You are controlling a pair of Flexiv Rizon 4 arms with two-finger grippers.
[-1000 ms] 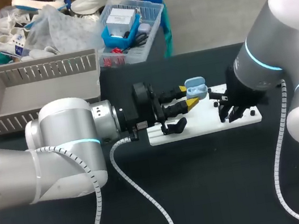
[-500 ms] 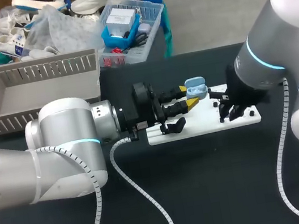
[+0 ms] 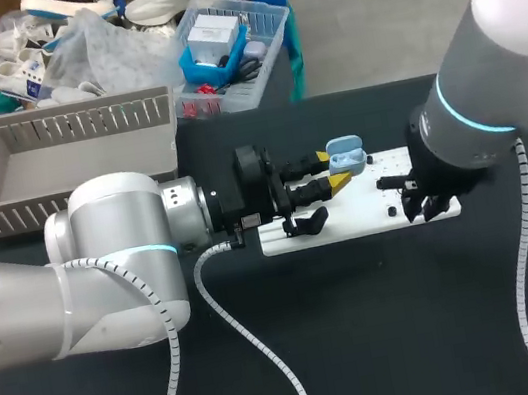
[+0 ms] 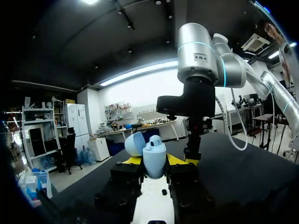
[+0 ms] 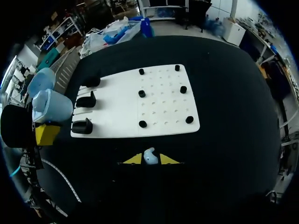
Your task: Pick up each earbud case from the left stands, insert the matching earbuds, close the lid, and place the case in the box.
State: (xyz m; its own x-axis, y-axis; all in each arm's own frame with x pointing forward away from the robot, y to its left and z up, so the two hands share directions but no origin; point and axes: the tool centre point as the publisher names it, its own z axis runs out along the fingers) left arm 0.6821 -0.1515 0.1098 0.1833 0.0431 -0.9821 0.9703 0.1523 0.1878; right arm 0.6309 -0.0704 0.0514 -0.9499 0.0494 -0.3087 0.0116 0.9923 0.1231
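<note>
Right arm has shifted right and nearer over the last second; left arm unchanged. Grey basket sits far left. Left gripper pinches the pale blue earbud case, lid open, above the white board's middle. Right gripper, at the board's near right edge, pinches a pale blue earbud.

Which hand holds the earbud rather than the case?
The right hand, pinching a small light-blue earbud between its yellow tips; the left hand grips the open light-blue case.
</note>
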